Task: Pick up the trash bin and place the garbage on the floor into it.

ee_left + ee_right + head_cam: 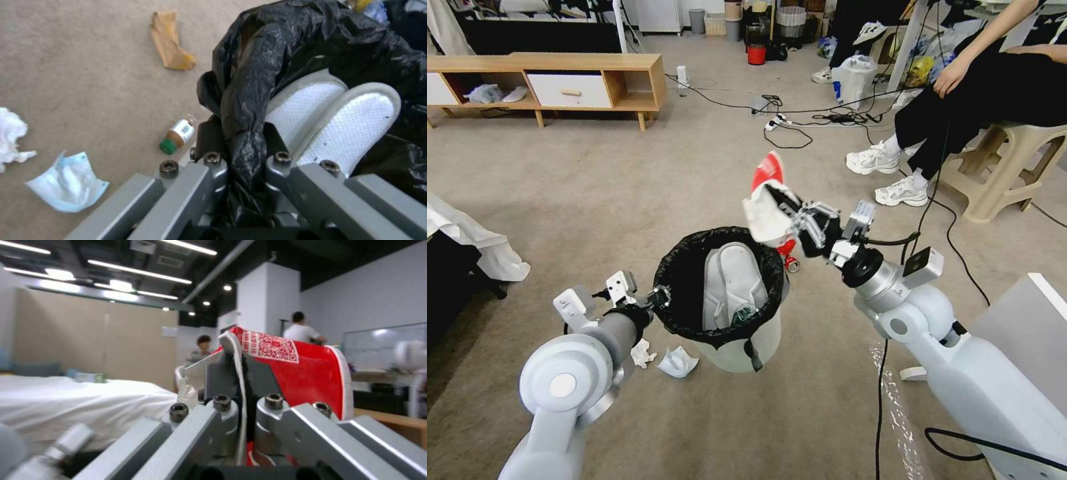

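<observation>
Both claws grip: left claw [657, 297] pinches the trash bin [747, 343] rim; right claw [784, 210] clamps the red-and-white wrapper [767, 200]. Left wrist view adds a cardboard piece [171, 41], upper left.

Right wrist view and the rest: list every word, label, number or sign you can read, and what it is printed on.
No text here can be read.
Red-and-white wrapper, clamped in the right hand: a QR code on a white label, with lines of print beside it, too blurred to read.
Small bottle on the carpet: a barcode label, too small to read.
</observation>
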`<state>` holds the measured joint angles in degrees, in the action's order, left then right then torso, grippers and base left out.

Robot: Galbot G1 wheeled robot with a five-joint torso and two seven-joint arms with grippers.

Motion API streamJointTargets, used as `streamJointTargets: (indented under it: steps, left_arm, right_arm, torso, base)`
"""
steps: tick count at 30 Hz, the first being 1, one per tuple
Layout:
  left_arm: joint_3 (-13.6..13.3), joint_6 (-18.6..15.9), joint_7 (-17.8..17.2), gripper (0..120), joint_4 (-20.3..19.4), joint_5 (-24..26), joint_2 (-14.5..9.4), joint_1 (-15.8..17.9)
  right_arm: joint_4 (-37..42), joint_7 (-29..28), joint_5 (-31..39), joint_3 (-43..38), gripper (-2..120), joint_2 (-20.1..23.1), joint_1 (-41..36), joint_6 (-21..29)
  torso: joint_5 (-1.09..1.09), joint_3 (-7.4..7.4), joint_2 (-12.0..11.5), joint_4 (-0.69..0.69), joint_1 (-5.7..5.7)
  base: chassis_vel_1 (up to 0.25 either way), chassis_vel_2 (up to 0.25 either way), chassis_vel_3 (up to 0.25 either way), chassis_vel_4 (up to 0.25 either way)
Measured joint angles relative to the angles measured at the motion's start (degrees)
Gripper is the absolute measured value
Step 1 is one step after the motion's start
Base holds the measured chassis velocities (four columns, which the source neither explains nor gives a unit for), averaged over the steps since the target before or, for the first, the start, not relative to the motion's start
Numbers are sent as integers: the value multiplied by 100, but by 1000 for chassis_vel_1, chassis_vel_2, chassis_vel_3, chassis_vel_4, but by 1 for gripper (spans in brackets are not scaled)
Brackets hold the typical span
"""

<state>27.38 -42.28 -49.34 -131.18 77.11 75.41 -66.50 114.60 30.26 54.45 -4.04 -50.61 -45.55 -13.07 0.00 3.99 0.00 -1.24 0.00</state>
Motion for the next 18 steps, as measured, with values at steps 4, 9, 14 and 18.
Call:
streamJointTargets:
  steps: [4, 9, 14, 18]
  left_arm:
    - [-279, 4, 55, 4, 168, -11, -23, 161]
    - [-452, 6, 120, 4, 309, -102, 24, 252]
    - [-585, 9, 189, 4, 387, -197, 94, 302]
    - [-592, 10, 260, 4, 392, -261, 100, 300]
  right_arm:
    - [172, 114, 50, 156, 0, 99, 45, 15]
    - [243, 154, 55, 240, 0, 205, -13, 28]
    - [230, 208, 43, 338, 0, 317, -121, 33]
    - [142, 201, 39, 448, 0, 324, -135, 36]
  torso:
    - [0, 0, 0, -1, 0]
    - [0, 0, 0, -1, 0]
    - [0, 0, 0, -1, 0]
    - [0, 0, 0, -1, 0]
  base:
    - [0, 0, 0, 0]
    - [0, 0, 0, 0]
    - [0, 0, 0, 0]
    - [0, 0, 0, 0]
